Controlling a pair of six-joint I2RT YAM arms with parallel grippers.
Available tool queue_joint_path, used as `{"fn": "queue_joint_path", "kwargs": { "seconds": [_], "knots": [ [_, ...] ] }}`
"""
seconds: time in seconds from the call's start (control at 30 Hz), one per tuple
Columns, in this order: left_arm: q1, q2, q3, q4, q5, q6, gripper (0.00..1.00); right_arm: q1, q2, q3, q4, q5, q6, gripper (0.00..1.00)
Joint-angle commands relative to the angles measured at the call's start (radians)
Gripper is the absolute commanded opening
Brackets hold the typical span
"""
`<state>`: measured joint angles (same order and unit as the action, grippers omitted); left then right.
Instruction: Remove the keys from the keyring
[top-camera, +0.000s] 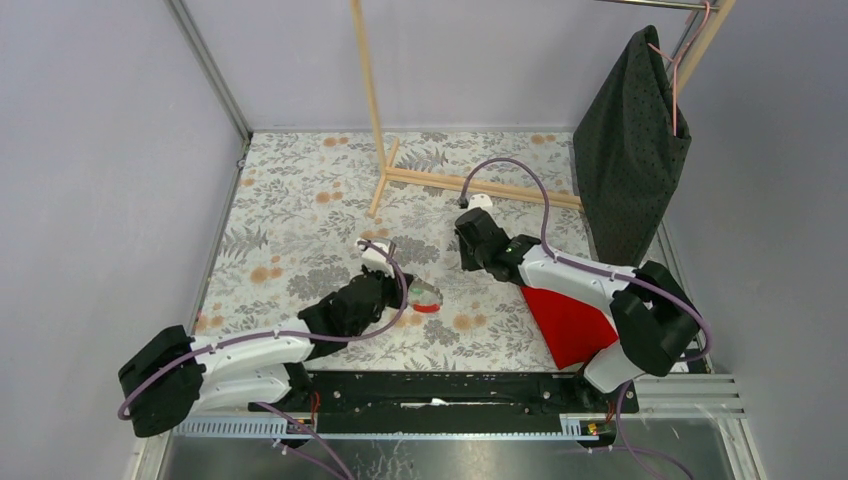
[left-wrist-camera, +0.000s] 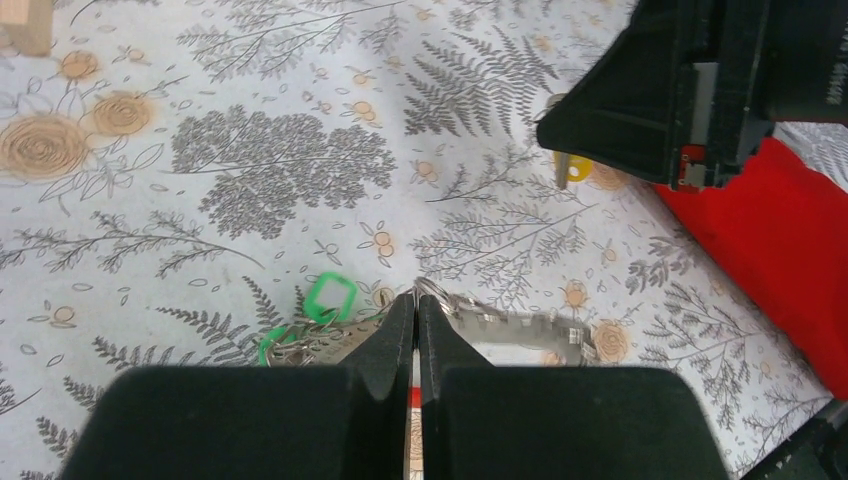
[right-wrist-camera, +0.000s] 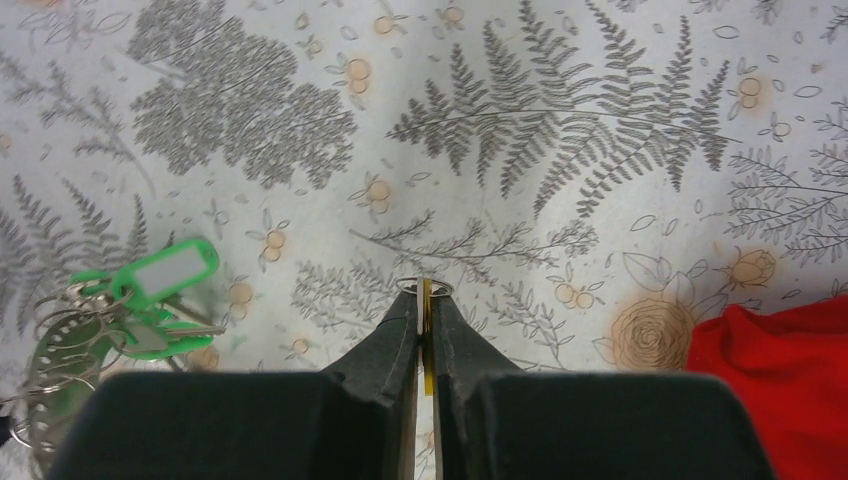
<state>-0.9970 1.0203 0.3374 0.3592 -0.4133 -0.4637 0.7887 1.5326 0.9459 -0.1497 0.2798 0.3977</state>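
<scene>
Wire of a thin, whitish-silver kind forms the keyring (top-camera: 425, 293), which is held up off the table (top-camera: 300, 210) at the tips of the left pincer. A short red stretch is shown on its near rim in the top view. A flat, rounded green tag (left-wrist-camera: 331, 297) of glossy plastic is attached to the bunch, and toothed metal keys (left-wrist-camera: 520, 325) are spread beside it.

The left pincer (left-wrist-camera: 416, 300) is seen closed, its black fingers pressed together with the wire of the keyring caught at the tips. The right pincer (right-wrist-camera: 426, 298) is likewise closed, clamped on the thin yellow key (left-wrist-camera: 574, 168), which is held edge-on between the fingers and well apart from the keyring.

The tooth detail of the keys and the green tag are resolved only in the wrist views; in the top view the bunch is reduced to a small pale shape. The yellow key is hidden by the right arm in the top view. The right wrist view shows the bunch at its left edge as stacked wire loops, partly blurred.

The table is covered with a matt printed sheet bearing grey ferns and orange roses. A crumpled red cloth (top-camera: 570, 318) lies on it under the right arm. A wooden rack (top-camera: 378, 110) stands at the far side, and a dark dotted garment (top-camera: 630, 150) hangs from a hanger at the right. Plain grey walls (top-camera: 100, 150) enclose the cell.
</scene>
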Motion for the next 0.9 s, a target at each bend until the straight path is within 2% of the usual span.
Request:
{"fn": "queue_joint_path", "kwargs": {
  "seconds": [0.0, 0.2, 0.4, 0.57, 0.67, 0.73, 0.8, 0.83, 0.87],
  "knots": [
    [0.050, 0.025, 0.077, -0.116, 0.033, -0.087, 0.00, -0.036, 0.017, -0.022, 0.084, 0.058, 0.035, 0.00],
    [0.086, 0.055, 0.123, -0.199, 0.041, -0.089, 0.00, -0.054, 0.041, -0.020, 0.110, 0.039, 0.016, 0.05],
    [0.093, 0.037, 0.123, -0.215, 0.049, -0.100, 0.00, -0.054, 0.031, -0.009, 0.104, 0.026, 0.006, 0.39],
    [0.101, 0.041, 0.128, -0.215, 0.052, -0.093, 0.00, -0.054, 0.002, 0.006, 0.071, 0.021, -0.004, 0.57],
    [0.106, 0.039, 0.145, -0.229, 0.054, -0.086, 0.00, -0.054, -0.036, -0.004, 0.066, 0.025, -0.006, 0.72],
    [0.107, 0.028, 0.156, -0.243, 0.053, -0.084, 0.15, -0.054, -0.067, -0.008, 0.059, 0.029, -0.004, 0.80],
    [0.110, 0.007, 0.168, -0.260, 0.054, -0.077, 0.21, -0.054, -0.096, -0.002, 0.037, 0.031, -0.005, 0.89],
    [0.111, -0.004, 0.179, -0.279, 0.053, -0.075, 0.32, -0.054, -0.112, 0.002, 0.027, 0.030, -0.008, 0.98],
    [0.111, -0.015, 0.188, -0.289, 0.052, -0.073, 0.46, -0.054, -0.126, 0.008, 0.015, 0.027, -0.009, 1.00]
  ]
}}
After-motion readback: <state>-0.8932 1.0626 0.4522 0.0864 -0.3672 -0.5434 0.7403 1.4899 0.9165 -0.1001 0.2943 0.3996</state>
